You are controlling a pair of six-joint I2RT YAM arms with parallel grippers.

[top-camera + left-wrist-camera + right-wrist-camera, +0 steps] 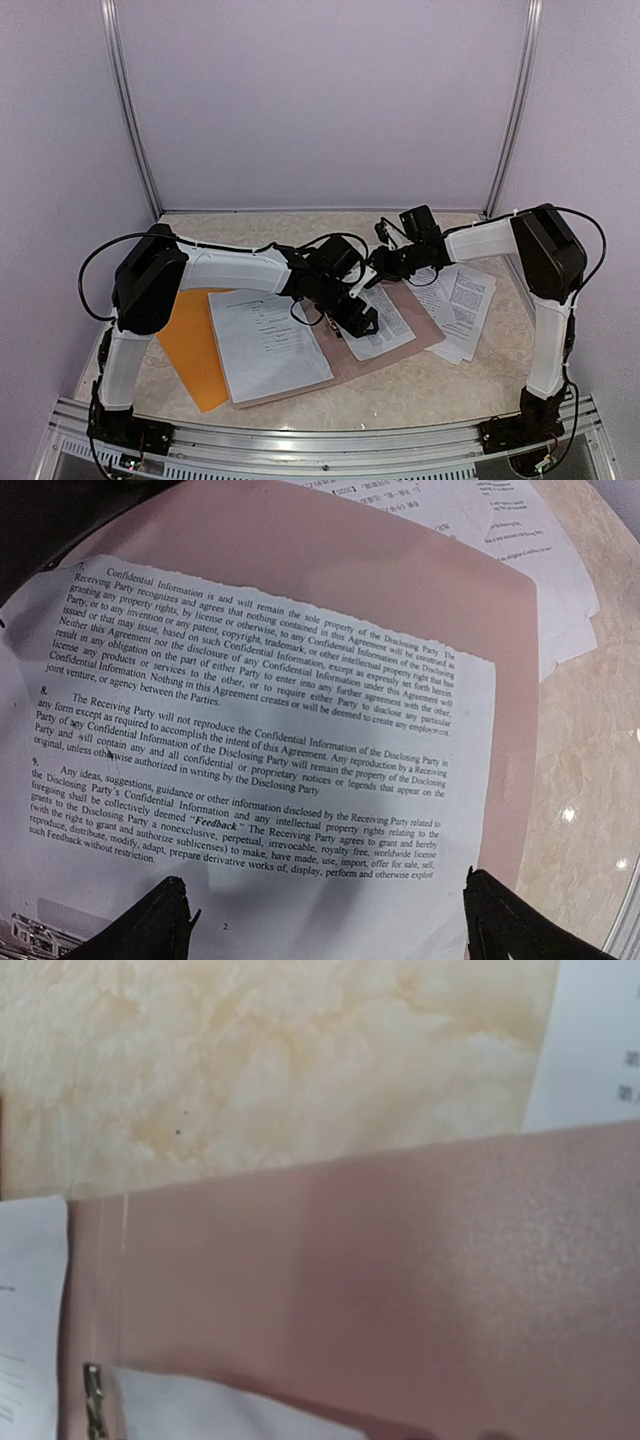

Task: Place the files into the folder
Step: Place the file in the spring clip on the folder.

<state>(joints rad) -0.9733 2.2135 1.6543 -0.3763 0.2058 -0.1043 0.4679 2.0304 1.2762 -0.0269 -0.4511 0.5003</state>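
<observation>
The orange folder [192,352] lies flat at the left, partly under a large printed sheet [268,342]. This sheet also overlaps an open pink-brown folder [415,335] in the middle. Another of the files [260,730] rests on that folder. My left gripper [320,935] hovers just above it, open, its two black fingertips [150,925] wide apart with nothing between them. More files [462,305] lie in a loose stack at the right. My right gripper [385,265] is at the pink-brown folder's far edge. Its wrist view shows that folder and bare tabletop, and its fingers are hidden.
A small metal clip [93,1400] shows in the middle of the pink-brown folder, beside a white sheet [30,1310]. The tabletop [280,1060] is marbled beige. Grey walls with metal posts [130,110] close in the back and sides.
</observation>
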